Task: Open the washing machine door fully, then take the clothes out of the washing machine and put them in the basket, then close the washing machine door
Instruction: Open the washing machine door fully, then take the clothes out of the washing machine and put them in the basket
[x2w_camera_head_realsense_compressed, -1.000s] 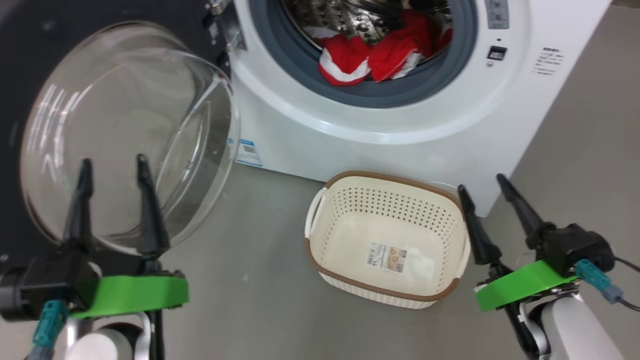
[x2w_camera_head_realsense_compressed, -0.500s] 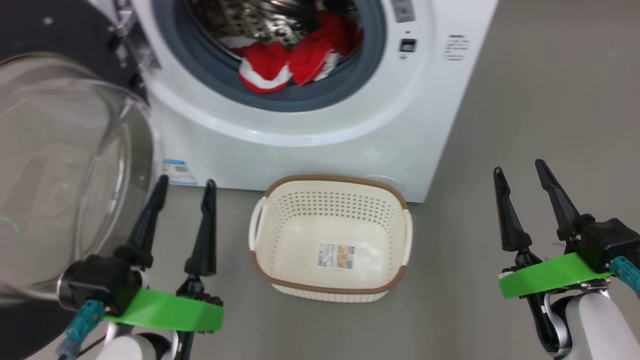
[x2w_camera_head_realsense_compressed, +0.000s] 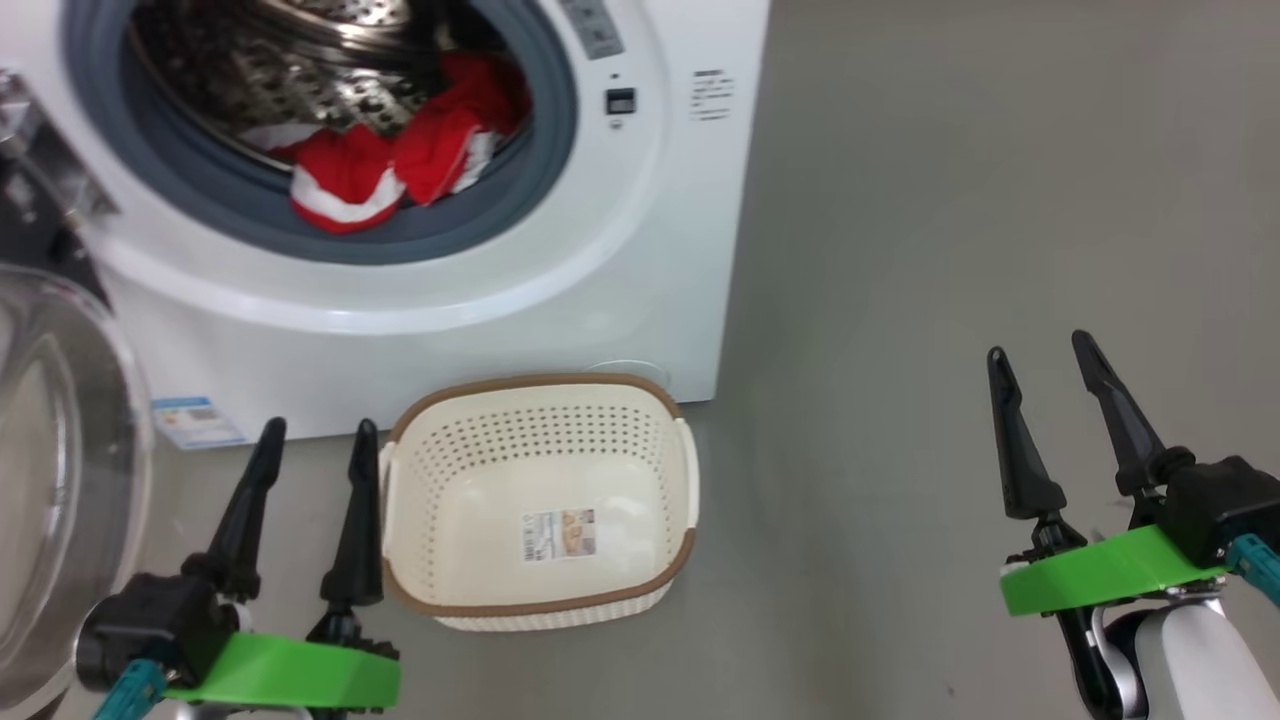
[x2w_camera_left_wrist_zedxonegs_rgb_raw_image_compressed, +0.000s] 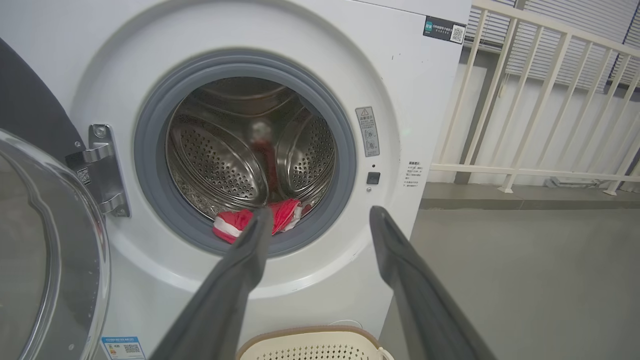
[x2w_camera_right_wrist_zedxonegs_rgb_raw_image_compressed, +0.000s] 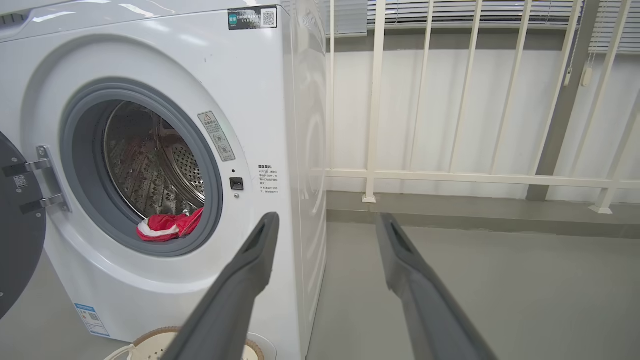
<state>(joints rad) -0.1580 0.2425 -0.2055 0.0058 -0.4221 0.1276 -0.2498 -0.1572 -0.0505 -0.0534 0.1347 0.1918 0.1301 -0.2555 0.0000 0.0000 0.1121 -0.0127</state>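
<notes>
The washing machine (x2w_camera_head_realsense_compressed: 640, 250) stands with its door (x2w_camera_head_realsense_compressed: 60, 480) swung open to the left, the glass bowl facing out. Red and white clothes (x2w_camera_head_realsense_compressed: 390, 165) lie at the front of the steel drum, partly over the grey gasket. The cream basket (x2w_camera_head_realsense_compressed: 530, 383) sits on the floor before the machine, with nothing but a label inside. My left gripper (x2w_camera_head_realsense_compressed: 318, 428) is open, just left of the basket. My right gripper (x2w_camera_head_realsense_compressed: 1037, 345) is open over bare floor, well to the basket's right. In the left wrist view the open left gripper (x2w_camera_left_wrist_zedxonegs_rgb_raw_image_compressed: 320, 210) points at the clothes (x2w_camera_left_wrist_zedxonegs_rgb_raw_image_compressed: 285, 217).
Grey floor stretches to the right of the machine. A white railing (x2w_camera_right_wrist_zedxonegs_rgb_raw_image_compressed: 475, 177) on a low kerb runs behind that side. The open door (x2w_camera_left_wrist_zedxonegs_rgb_raw_image_compressed: 50, 240) hangs on its hinge at the left. A small blue sticker (x2w_camera_head_realsense_compressed: 195, 422) marks the machine's lower front.
The head camera has swung right, so the machine, door and basket have slid left in the picture. My left gripper now stands by the basket instead of before the door glass. Both grippers stay open.
</notes>
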